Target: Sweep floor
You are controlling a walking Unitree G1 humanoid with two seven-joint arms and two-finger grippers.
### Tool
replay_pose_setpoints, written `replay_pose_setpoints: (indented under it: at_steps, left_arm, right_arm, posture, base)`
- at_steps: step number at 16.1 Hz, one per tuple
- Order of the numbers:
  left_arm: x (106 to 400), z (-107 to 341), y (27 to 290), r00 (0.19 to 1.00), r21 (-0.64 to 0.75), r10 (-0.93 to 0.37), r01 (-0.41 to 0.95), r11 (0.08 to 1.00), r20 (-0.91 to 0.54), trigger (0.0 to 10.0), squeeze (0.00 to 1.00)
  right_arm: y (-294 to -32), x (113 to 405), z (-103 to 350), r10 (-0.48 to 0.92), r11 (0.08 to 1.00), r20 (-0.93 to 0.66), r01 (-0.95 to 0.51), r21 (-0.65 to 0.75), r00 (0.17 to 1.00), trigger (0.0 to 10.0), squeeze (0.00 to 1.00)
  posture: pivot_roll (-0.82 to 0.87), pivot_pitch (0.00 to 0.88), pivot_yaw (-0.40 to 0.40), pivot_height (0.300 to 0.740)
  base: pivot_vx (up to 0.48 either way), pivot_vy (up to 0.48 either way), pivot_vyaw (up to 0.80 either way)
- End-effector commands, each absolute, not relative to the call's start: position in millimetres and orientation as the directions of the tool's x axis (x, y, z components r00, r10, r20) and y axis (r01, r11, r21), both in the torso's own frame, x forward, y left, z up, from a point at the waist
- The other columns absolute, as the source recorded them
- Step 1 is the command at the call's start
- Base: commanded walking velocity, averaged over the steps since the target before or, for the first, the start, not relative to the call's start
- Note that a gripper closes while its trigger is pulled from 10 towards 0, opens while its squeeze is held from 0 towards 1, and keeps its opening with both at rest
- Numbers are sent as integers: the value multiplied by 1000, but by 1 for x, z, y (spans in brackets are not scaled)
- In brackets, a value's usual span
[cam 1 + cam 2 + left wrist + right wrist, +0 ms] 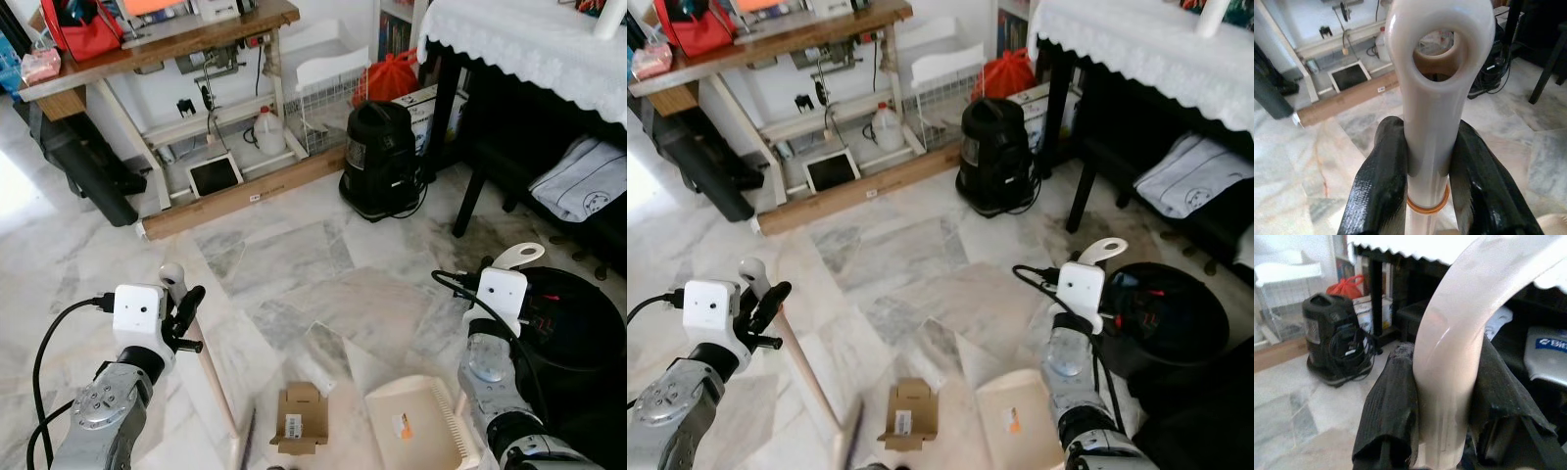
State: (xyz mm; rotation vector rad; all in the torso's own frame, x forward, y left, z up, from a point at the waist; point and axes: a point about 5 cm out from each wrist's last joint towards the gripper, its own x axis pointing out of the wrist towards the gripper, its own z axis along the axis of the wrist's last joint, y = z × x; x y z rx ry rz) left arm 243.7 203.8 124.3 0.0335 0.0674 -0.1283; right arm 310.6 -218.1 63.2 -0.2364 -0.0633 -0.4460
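A glossy cream broom handle (1432, 98), round-sectioned with a looped end and an orange ring, is clamped between the matte black fingers (1378, 191) of the left gripper (183, 311) at near left; its pale shaft slants down over the veined grey marble floor (284, 264). At near right, the curved cream dustpan handle (1459, 347) is gripped by the right gripper (1442, 406), its ribbed rectangular dustpan (416, 426) resting just right of a flattened cardboard box (300, 416).

Little is reading clearly. White letters starting "Bi" on a blue patch are showing on a white bag (1547, 352) just beyond the right gripper (1442, 396); the flattened cardboard box (300, 416) is carrying an illegible barcode sticker.
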Motion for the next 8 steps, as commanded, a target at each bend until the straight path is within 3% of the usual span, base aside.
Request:
replay_pose_setpoints:
  at_steps: [1,8]
  left_arm:
    - [246,133,210,994,-3,-101,101,995,-53,10000,0]
    - [253,134,209,988,-65,-132,126,990,-85,10000,0]
  right_arm:
    - [-211,306,57,-398,883,107,412,-223,911,10000,0]
    - [-207,297,46,-392,884,81,399,-242,916,10000,0]
  posture:
    - [221,153,137,740]
    - [222,171,146,740]
  base:
    - [0,0,0]
    - [0,0,0]
